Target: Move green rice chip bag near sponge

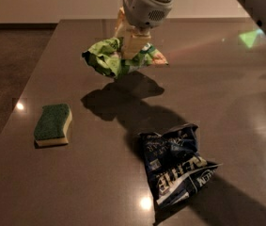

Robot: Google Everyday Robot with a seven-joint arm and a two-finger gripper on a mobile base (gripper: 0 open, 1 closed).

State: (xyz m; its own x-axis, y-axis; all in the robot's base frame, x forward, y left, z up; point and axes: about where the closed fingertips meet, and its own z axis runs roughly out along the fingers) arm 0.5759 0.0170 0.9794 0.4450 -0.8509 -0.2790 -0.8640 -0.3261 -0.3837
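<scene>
Above counter (217, 79), green rice chip bag (105, 60) is clamped in end effector (133, 48). Judged light, slippery foil; best gripped at bunched mid.

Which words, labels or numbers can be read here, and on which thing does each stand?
On the dark blue bag: large white lettering, too blurred to read surely.
On the green rice chip bag, held above the table by the gripper: no readable print.
On the sponge: no text.
</scene>
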